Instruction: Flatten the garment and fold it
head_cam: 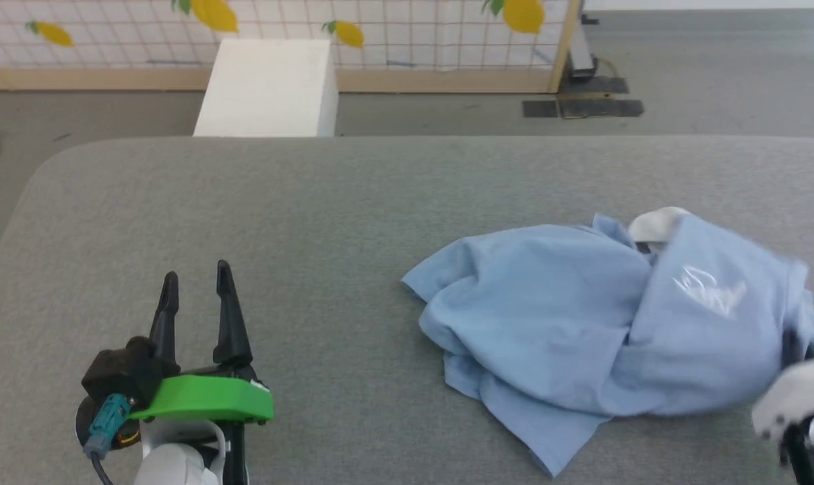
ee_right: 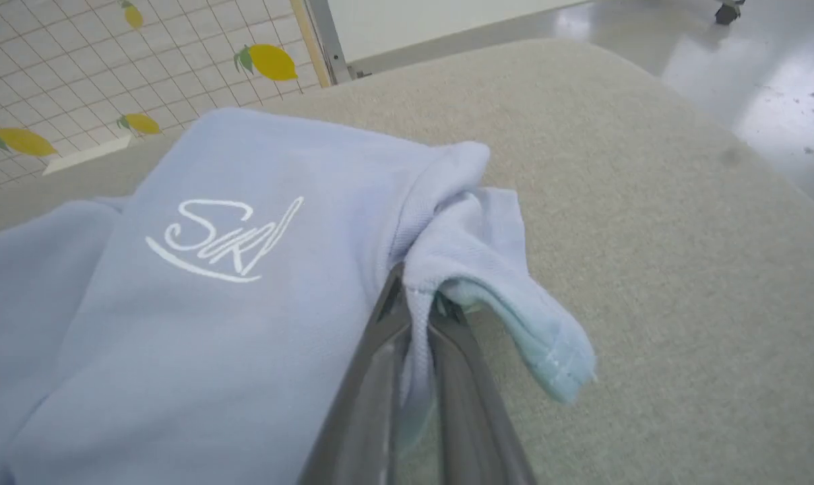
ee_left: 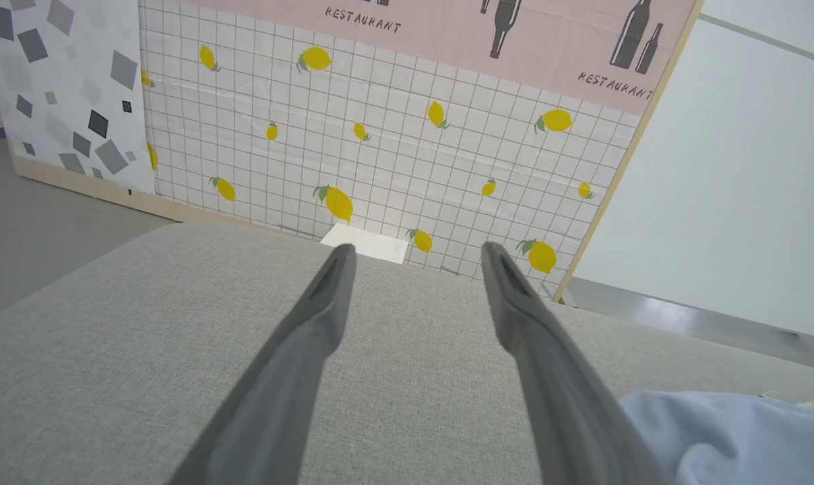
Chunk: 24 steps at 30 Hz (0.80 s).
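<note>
Two grippers, one garment. Head view: the garment (head_cam: 582,316) lies as a crumpled heap on the right half of the tabletop (head_cam: 312,195), closer to the near edge than the far one. It is not flat, so spreading must come before any fold. Its white script logo (head_cam: 710,289) faces up toward the right edge, blurred. My left gripper (head_cam: 197,271) sits over bare surface by the near-left corner, fingers spread wide and holding nothing, well apart from the cloth. I judge it parked clear until a second corner is wanted. My right arm's pale wrist (head_cam: 794,404) meets the heap's right end, where cloth hides the fingers. Left wrist view: both fingers stand wide above bare tabletop, with a blue fold low at that view's right, untouched. Right wrist view: my right gripper (ee_right: 417,286) is pinched almost closed on a hemmed edge of the garment beside the logo, and cloth runs between the fingers. Judgement: a hem gives a firm line to pull, so drawing from here should open the heap. Risk: the thin pinch may slip.
</note>
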Motion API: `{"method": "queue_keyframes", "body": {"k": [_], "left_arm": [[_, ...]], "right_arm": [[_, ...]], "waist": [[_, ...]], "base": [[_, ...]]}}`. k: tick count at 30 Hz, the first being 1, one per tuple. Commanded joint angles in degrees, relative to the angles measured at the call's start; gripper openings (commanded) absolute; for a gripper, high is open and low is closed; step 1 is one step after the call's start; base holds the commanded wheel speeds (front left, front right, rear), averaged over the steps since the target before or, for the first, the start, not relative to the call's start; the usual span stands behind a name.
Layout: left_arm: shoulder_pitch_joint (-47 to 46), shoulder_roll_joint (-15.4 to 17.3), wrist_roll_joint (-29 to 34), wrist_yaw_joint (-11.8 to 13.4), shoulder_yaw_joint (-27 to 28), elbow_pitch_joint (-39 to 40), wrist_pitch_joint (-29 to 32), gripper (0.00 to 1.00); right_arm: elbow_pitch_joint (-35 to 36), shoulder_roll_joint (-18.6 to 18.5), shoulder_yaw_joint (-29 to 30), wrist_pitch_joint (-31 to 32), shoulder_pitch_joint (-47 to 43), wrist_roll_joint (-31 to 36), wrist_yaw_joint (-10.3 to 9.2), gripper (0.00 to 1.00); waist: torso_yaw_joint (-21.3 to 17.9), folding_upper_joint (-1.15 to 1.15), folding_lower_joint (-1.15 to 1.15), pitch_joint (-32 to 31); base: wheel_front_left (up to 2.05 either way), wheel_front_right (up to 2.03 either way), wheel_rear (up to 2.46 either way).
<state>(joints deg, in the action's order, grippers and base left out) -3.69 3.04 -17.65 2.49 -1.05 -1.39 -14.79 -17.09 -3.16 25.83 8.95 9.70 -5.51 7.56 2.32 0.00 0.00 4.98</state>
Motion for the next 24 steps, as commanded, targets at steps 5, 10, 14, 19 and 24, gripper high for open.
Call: {"method": "queue_keyframes", "body": {"k": [5, 10, 14, 19, 24], "left_arm": [[1.9, -0.2, 0.4, -0.6, -0.5, -0.7, -0.2, 1.00], [1.9, -0.2, 1.0, -1.1, -1.6, -1.5, -0.2, 1.00], [-1.1, -0.2, 1.8, -2.0, -4.7, -2.9, -0.2, 1.00], [-11.8, -0.2, 2.4, -3.7, -13.5, -9.6, 0.1, 1.00], [-26.0, -0.2, 1.7, -4.3, -22.9, -20.5, 6.1, 1.00]], "right_arm": [[1.1, 0.3, -1.8, 9.1, -6.7, -3.9, -0.08, 1.00], [9.7, 0.3, -5.0, 11.3, -11.0, -5.4, -0.08, 1.00], [18.5, 0.3, -7.3, 5.8, -12.4, -5.2, -0.08, 1.00], [22.5, 0.3, -12.2, -1.2, -13.1, -4.5, -0.08, 1.00], [21.0, 0.3, -17.6, -6.7, -11.3, -5.6, -0.08, 1.00]], "waist": [[-2.4, 0.00, 0.00, -2.1], [-3.1, 0.00, 0.00, -2.2], [-4.0, 0.00, 0.00, -0.6], [-5.7, 0.00, 0.00, 3.1], [-9.0, 0.00, 0.00, 7.4]], "base": [[0.00, 0.00, 0.00], [0.00, 0.00, 0.00], [0.00, 0.00, 0.00], [0.00, 0.00, 0.00], [0.00, 0.00, 0.00]]}}
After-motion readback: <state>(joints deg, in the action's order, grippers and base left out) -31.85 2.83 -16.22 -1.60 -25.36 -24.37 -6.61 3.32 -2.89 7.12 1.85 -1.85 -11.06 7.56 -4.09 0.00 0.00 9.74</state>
